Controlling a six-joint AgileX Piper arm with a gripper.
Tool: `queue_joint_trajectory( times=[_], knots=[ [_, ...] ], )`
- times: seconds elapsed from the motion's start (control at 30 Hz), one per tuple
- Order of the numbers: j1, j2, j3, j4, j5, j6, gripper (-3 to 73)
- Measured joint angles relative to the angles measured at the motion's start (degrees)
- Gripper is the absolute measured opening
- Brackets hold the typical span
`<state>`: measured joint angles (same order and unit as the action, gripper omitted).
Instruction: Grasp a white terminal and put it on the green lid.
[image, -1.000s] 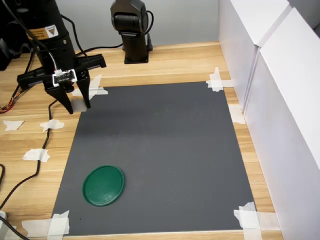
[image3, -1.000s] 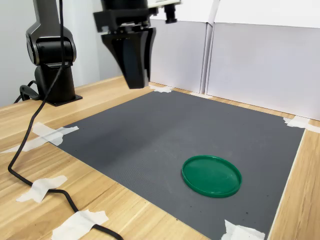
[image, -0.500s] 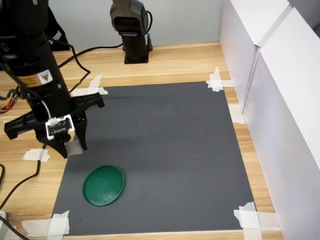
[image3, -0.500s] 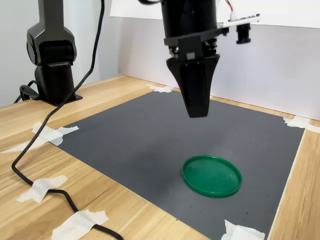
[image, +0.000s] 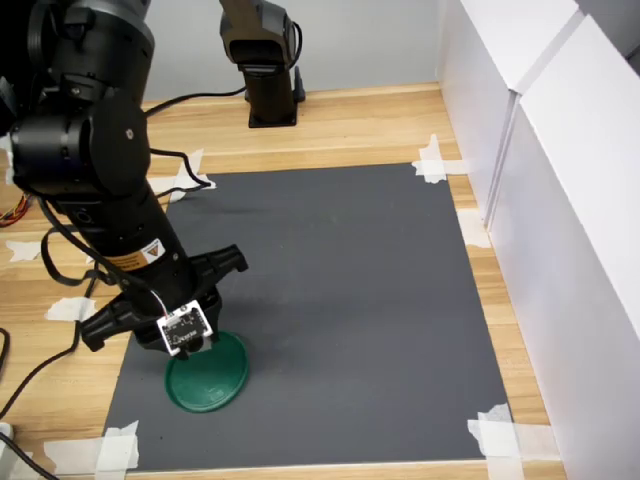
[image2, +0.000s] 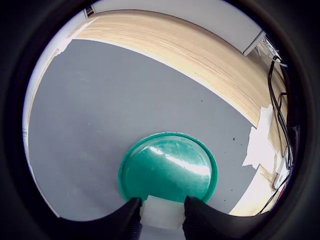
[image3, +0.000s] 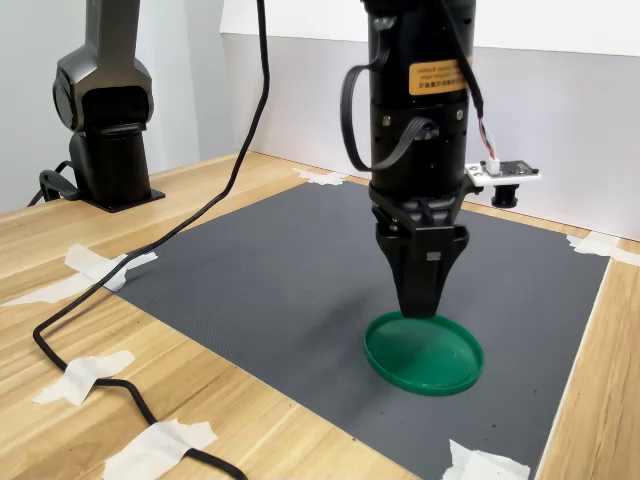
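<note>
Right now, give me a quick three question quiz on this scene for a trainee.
1. True or false: the gripper is empty.
2. What lies directly under the gripper? A) a tape piece B) the green lid C) bare wood
3. Fill in: the green lid rests on the dark grey ____.

Key: 1 false, it holds the white terminal; 2 B; 3 mat.

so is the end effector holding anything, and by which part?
Yes: the white terminal, pinched by its two opposite sides between the end effector fingertips, above the green lid.
</note>
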<state>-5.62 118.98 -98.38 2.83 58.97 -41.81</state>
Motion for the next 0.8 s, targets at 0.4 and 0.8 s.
queue_joint_trajectory(
  times=[0.4,0.8],
  knots=[
    [0.00,2.29,0.00,-0.39,-0.20,-6.24,30.9],
    [0.61,2.30,0.00,-0.13,-1.43,-5.53,50.2]
  ],
)
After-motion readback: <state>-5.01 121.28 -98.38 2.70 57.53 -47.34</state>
